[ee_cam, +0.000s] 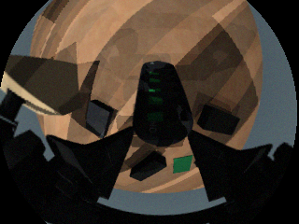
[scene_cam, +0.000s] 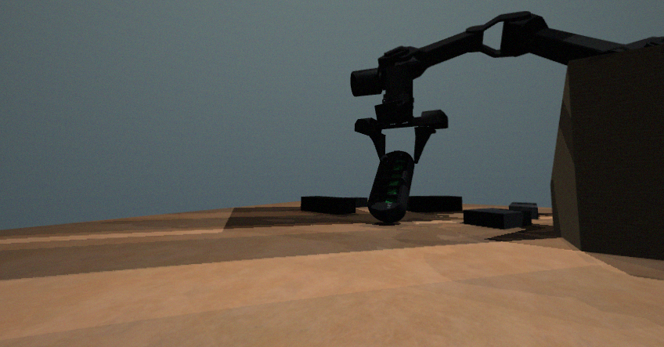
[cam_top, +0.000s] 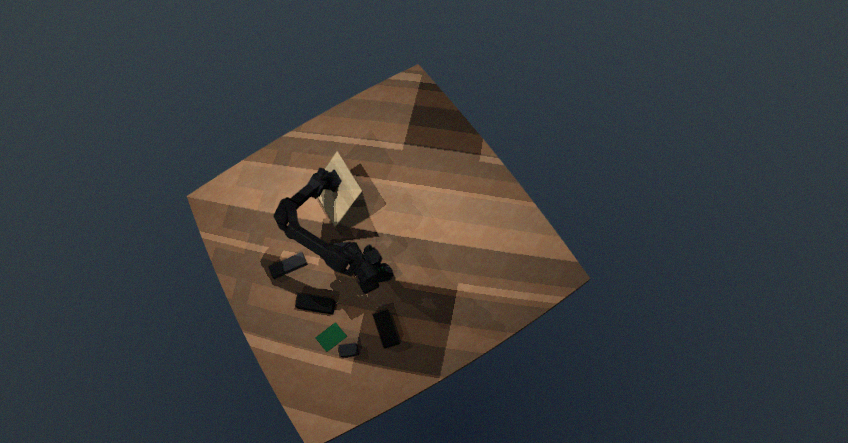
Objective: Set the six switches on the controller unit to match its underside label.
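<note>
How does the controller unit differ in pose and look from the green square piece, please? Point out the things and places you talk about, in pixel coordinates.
The controller unit (scene_cam: 392, 187) (ee_cam: 163, 105) stands on end, tilted; the green square piece (cam_top: 330, 337) (ee_cam: 182, 164) lies flat. The unit is dark with rounded ends; the green piece has straight edges. Both show some green.
</note>
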Tool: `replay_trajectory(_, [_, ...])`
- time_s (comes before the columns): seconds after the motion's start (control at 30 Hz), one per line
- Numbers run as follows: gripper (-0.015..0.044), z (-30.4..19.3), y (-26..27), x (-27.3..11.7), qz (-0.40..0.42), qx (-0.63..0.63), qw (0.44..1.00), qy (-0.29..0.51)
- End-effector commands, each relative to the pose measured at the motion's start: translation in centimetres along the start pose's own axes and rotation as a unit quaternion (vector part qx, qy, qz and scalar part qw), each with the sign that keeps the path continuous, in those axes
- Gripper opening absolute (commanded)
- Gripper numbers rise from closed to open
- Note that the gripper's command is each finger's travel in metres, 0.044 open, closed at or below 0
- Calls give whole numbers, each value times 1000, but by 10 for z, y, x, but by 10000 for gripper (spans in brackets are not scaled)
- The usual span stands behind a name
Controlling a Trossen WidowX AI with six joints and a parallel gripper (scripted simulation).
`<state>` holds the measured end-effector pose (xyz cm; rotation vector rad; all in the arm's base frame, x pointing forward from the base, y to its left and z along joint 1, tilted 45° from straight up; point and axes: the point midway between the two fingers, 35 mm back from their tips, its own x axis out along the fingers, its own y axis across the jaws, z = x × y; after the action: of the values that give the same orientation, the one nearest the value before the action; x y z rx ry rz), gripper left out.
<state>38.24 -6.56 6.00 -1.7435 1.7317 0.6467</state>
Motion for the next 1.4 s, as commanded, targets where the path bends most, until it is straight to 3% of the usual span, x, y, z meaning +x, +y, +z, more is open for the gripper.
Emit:
replay_trajectory(0.0, [338, 0, 3, 7, 7, -2, 1000, -2])
replay_trajectory(1.37, [338, -24, 3, 28, 7, -2, 1000, -1])
